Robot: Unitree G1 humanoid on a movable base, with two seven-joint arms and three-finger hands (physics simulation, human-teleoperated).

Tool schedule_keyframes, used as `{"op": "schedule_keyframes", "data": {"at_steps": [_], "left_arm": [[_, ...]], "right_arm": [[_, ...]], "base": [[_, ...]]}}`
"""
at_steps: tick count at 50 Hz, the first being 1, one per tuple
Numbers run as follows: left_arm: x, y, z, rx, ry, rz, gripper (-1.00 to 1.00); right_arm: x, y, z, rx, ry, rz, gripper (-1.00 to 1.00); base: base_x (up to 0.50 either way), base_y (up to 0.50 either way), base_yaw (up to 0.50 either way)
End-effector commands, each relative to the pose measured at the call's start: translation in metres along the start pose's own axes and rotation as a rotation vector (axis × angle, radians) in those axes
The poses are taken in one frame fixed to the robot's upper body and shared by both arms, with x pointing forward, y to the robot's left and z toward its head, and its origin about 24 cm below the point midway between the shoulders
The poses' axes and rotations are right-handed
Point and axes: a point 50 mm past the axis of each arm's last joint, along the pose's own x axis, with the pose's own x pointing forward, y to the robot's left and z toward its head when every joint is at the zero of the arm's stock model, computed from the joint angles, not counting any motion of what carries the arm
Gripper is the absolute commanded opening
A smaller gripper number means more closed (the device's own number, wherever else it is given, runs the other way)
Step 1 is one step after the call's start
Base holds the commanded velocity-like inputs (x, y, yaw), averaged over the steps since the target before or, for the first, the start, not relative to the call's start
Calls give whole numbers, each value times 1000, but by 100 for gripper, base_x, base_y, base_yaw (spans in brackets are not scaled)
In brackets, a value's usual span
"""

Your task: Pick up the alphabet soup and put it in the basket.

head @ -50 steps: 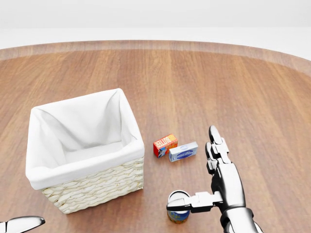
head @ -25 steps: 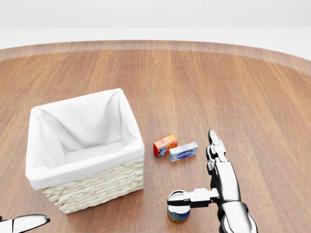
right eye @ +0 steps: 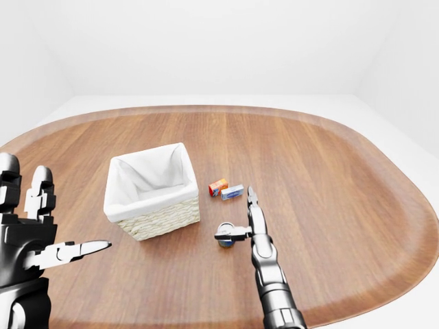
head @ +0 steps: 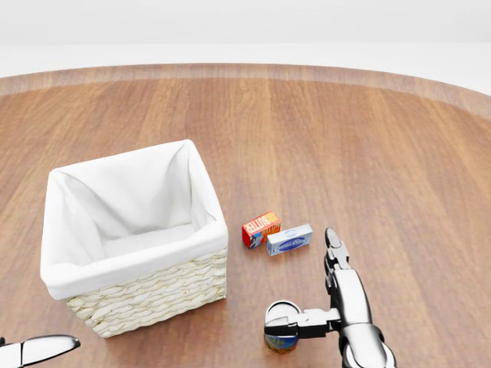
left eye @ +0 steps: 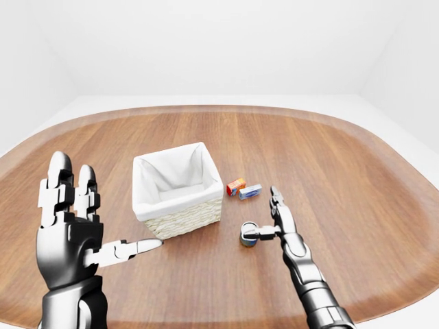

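Head view: upright alphabet soup [head: 281, 330], silver lid, blue label.

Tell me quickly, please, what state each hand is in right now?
Left hand: open, fingers spread, holding nothing.
Right hand: open beside the alphabet soup, one finger across its top, not closed round it.

In the head view the basket [head: 134, 238] stands on the counter [head: 368, 138] at left. 2 small boxes [head: 277, 234] lie touching just right of it. The alphabet soup [head: 281, 330] stands below them, the right hand [head: 326, 303] just beside it.
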Motion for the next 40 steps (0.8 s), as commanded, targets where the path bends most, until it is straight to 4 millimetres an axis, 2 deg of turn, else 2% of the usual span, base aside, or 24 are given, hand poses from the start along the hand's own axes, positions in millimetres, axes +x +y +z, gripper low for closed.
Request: {"op": "schedule_keyframes", "data": {"at_steps": [1, 27, 28, 29, 40], "left_arm": [[2, 0, -2, -2, 4, 0, 100], [3, -2, -5, -7, 14, -5, 100], [6, -2, -8, -9, 17, -3, 100], [6, -2, -8, -9, 18, -3, 100], [6, -1, -7, -10, 15, -1, 100]], "right_arm": [[1, 1, -12, -13, 61, 0, 100], [11, 4, -35, -47, 211, -5, 100], [6, 12, -49, -87, 272, 16, 100], [6, 13, -51, -91, 287, 18, 100], [4, 14, -54, -98, 298, 23, 100]], "base": [[0, 0, 0], [0, 0, 0], [0, 0, 0], [0, 0, 0], [0, 0, 0]]}}
